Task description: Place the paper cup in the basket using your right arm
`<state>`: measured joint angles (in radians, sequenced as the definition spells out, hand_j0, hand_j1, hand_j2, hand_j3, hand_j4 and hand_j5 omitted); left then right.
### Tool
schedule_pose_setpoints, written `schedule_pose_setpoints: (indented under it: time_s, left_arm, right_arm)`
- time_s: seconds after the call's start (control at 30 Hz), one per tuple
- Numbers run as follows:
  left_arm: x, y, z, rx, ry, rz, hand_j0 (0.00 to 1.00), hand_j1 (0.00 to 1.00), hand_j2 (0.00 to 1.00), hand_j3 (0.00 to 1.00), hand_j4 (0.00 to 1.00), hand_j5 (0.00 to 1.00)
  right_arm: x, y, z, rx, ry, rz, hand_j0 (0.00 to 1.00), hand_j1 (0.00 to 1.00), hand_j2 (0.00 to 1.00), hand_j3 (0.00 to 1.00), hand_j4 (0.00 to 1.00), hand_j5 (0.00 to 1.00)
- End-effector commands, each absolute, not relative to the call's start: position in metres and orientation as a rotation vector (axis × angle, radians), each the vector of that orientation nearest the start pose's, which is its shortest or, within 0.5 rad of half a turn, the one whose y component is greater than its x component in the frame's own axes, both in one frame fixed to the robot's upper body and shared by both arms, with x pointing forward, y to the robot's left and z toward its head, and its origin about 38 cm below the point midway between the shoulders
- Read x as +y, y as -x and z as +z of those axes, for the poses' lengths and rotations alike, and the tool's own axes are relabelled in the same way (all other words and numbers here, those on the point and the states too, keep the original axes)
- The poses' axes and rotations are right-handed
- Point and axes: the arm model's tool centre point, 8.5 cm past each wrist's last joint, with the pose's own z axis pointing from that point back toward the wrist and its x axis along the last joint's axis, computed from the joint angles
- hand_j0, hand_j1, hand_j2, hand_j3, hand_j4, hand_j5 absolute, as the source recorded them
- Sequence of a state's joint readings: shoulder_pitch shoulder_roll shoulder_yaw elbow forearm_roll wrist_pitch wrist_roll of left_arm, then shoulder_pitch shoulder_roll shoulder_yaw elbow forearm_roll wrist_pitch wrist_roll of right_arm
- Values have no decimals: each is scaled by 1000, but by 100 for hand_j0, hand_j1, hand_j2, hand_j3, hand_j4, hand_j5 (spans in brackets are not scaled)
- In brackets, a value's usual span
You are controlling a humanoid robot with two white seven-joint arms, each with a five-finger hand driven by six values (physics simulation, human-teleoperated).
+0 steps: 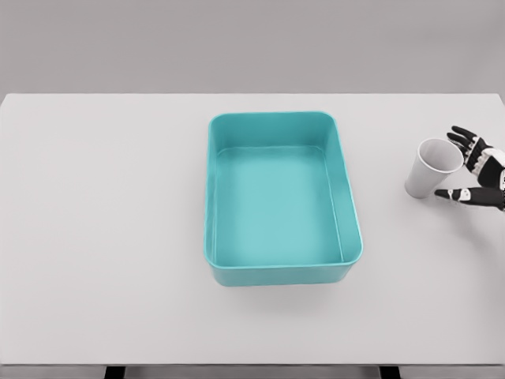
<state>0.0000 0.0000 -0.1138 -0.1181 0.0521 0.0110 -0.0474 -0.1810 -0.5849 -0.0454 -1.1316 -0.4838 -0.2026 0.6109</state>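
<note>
Paper cup (430, 167) is standing upright on the white table (102, 237), well to the right of the teal basket (351, 237). Right hand (480, 170) is reaching in from the right edge, fingers spread around the cup, not yet clamping it.

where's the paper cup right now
In the head view the paper cup stands on the table at far right, right of the basket, between the right hand's open fingers.
</note>
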Motion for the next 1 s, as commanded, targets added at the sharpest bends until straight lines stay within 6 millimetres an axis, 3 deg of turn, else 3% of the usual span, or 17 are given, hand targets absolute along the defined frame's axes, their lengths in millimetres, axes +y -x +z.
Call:
schedule_pose_setpoints:
  time_s: [0.0,0.97]
  left_arm:
    - [263,-40,-263,-103,-30,-68,100,100,100,100,100,100]
    - [263,-40,-263,-103,-30,-68,100,100,100,100,100,100]
  right_arm:
    - [-455,-388,97,-1523,-146,396,100,100,100,100,100,100]
    - [-431,-397,87,-1511,-186,417,100,100,100,100,100,100]
